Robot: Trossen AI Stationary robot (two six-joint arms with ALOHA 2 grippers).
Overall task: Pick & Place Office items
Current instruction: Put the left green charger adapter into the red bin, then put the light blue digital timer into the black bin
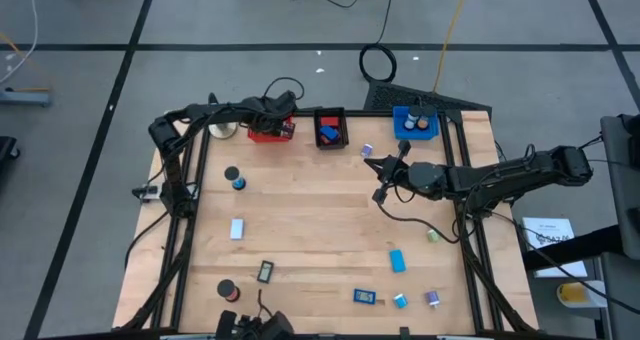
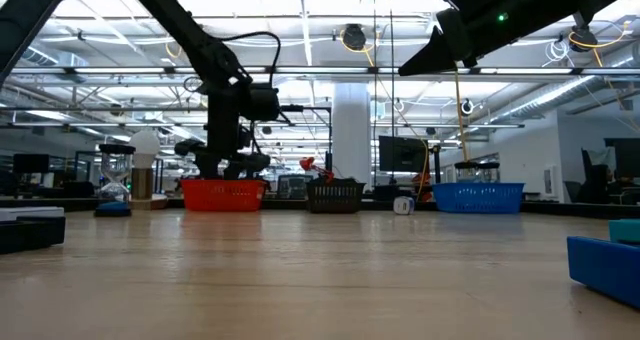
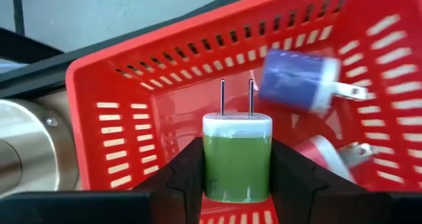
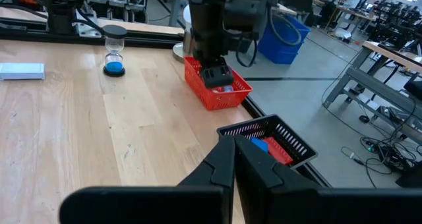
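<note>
The bench (image 1: 320, 230) is a pale wooden top framed by dark rails. Along its far edge three bins are lined up: a red bin (image 1: 270, 131) towards the far left corner, a black bin (image 1: 330, 128) at the middle, and a blue bin (image 1: 415, 123) towards the far right corner.

The left gripper (image 3: 237, 178) is held over the red bin, clamped on a green charger plug (image 3: 237, 157), whose white cap and two metal prongs point into the bin. A purple charger plug (image 3: 300, 82) and a red charger plug (image 3: 326, 155) are seen lying inside, against the slotted wall. A round tan base (image 1: 222, 130) stands just beside the bin on its left.

The right gripper (image 1: 381, 193) is raised above the bench right of centre, its fingers (image 4: 264, 161) pressed together on nothing.

Small pieces are scattered over the open top: an hourglass with blue sand (image 1: 235, 177) at the left, a light-blue block (image 1: 237, 228) nearer the middle, a black-framed rectangle (image 1: 265, 272) and an hourglass with red sand by the near edge, and a blue block (image 1: 398, 261) towards the near right corner.
</note>
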